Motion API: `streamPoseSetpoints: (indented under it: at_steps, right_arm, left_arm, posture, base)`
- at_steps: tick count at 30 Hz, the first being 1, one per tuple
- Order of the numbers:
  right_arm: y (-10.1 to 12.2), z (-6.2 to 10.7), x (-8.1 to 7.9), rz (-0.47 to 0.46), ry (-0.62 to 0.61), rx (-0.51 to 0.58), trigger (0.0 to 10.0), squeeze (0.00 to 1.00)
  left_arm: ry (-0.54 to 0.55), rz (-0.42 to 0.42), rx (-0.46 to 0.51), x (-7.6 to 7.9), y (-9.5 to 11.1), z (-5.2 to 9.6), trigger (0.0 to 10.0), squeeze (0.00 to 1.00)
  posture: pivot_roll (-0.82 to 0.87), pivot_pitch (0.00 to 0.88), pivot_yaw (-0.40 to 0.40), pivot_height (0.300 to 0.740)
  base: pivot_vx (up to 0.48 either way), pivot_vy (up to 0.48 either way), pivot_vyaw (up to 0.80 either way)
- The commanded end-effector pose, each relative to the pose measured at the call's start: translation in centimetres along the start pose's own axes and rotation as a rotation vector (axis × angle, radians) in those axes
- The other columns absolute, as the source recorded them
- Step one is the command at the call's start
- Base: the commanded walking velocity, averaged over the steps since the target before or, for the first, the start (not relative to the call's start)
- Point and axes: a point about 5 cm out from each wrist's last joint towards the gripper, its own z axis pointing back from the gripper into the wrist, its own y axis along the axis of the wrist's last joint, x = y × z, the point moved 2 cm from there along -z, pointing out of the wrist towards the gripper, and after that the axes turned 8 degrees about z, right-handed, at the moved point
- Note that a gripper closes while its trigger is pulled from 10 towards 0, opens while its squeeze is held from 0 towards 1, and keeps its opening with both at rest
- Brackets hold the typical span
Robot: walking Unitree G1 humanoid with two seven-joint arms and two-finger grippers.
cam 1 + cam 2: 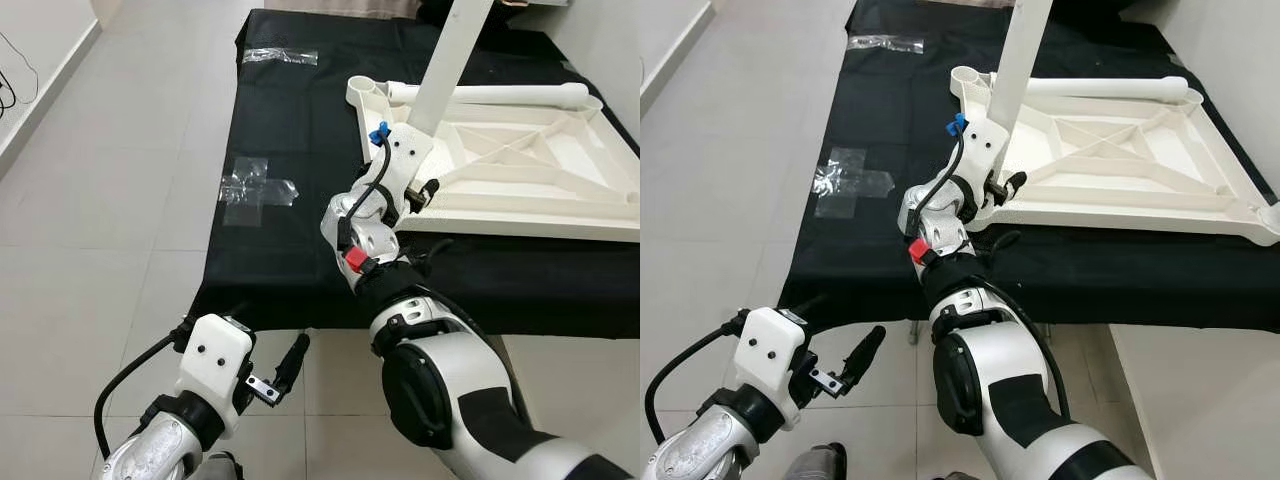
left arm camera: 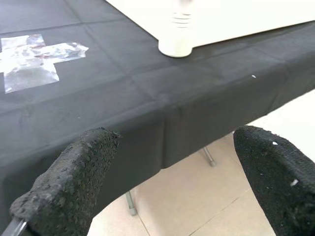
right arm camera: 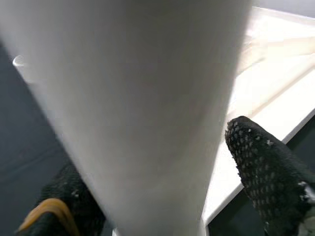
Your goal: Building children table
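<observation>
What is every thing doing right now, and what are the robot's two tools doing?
Table top: lying upside down on the black cloth, ribs up.
Standing leg: upright at the top's near corner, between the right tool's open fingers.
Spare leg: lying flat on the table top.
Right tool: open around the standing leg.
Left tool: open, holding nothing, in front of the cloth's edge.
Black cloth: spread flat.
Tape: stuck on the cloth.
</observation>
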Motion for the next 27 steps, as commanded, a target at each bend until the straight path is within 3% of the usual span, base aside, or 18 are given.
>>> streamPoseSetpoints:
  at_steps: [1,11,27]
  right_arm:
    - [0.6,-0.2,0.3,-0.018,-0.011,0.034,10.0,0.0]
    - [0.6,-0.3,0.7,0.01,0.118,0.122,10.0,0.0]
    - [-1.2,1.1,0.0,0.021,0.294,0.066,10.0,0.0]
  left_arm:
    - [0.003,0.009,-0.018,0.1,-0.6,0.2,10.0,0.0]
    - [0.011,0.009,-0.024,-0.1,-0.9,0.1,10.0,0.0]
    - [0.015,0.012,-0.019,-0.2,-1.0,-0.1,10.0,0.0]
  posture:
    - [0.19,0.18,-0.108,0.74]
    - [0.18,0.164,-0.101,0.74]
    - [0.17,0.173,-0.105,0.74]
  base:
    - [0.0,0.0,0.0]
    - [0.0,0.0,0.0]
    - [0.0,0.0,0.0]
